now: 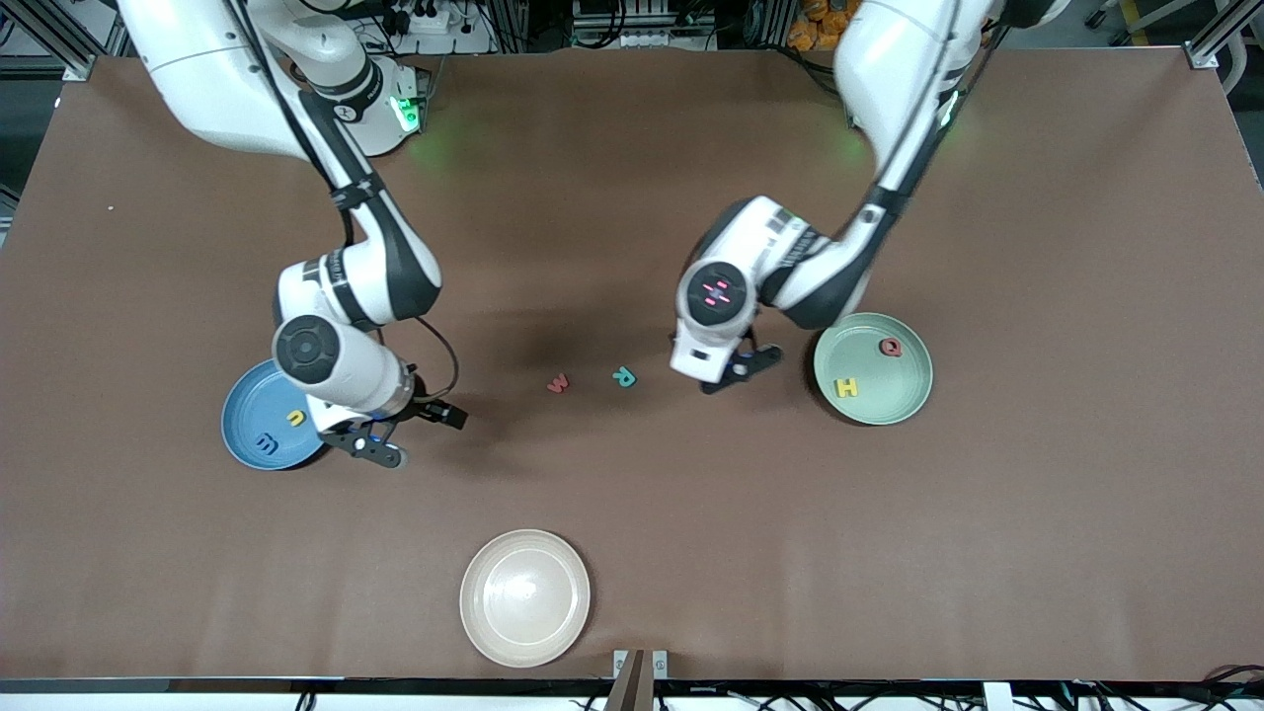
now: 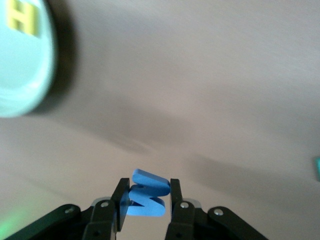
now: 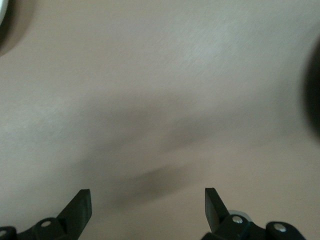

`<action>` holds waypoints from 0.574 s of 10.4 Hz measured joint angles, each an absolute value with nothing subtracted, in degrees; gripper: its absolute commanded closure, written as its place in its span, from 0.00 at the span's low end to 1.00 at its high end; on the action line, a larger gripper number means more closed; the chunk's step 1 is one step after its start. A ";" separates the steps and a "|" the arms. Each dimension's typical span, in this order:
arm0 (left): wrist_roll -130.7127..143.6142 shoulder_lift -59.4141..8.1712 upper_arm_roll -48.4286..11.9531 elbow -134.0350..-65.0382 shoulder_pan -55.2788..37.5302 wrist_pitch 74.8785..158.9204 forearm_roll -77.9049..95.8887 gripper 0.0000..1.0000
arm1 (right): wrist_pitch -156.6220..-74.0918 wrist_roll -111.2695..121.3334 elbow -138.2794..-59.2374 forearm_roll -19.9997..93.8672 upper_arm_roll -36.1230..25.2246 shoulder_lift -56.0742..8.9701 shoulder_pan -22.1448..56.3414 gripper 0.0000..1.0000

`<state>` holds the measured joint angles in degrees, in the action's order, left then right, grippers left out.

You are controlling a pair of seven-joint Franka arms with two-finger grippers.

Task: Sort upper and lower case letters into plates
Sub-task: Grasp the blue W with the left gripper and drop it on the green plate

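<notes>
A blue letter W (image 2: pixel 148 197) is pinched between the fingers of my left gripper (image 2: pixel 147 192), which is shut on it. That gripper (image 1: pixel 743 365) hangs over the table between a teal R (image 1: pixel 623 376) and the mint green plate (image 1: pixel 889 400). The mint plate (image 2: pixel 20 75) holds a yellow H (image 1: pixel 846 387) and a pink-red Q (image 1: pixel 891 347). A pink w (image 1: pixel 558 383) lies beside the R. The blue plate (image 1: pixel 242 410) holds a yellow u (image 1: pixel 295 418) and a blue m (image 1: pixel 266 443). My right gripper (image 1: pixel 415 434) stands open and holds nothing beside the blue plate, over bare table (image 3: pixel 147 197).
A cream-white plate (image 1: pixel 524 596) with nothing on it sits near the table's front edge, nearer the camera than the letters. The brown table surface (image 1: pixel 691 513) stretches wide between the plates.
</notes>
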<state>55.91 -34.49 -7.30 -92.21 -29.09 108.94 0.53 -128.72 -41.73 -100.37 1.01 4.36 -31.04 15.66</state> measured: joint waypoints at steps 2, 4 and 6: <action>49.09 -31.91 -7.29 -97.38 -24.63 108.56 -4.03 0.80 | -128.84 -48.35 -100.13 1.06 4.44 -32.39 19.66 0.00; 43.69 -30.14 -7.31 -102.92 -20.94 111.37 -8.05 0.78 | -129.49 -55.80 -98.73 1.07 4.45 -34.69 24.33 0.00; 37.23 -27.83 -7.32 -110.49 -16.12 120.03 -9.30 0.65 | -129.67 -61.05 -96.28 1.45 4.44 -36.90 27.33 0.00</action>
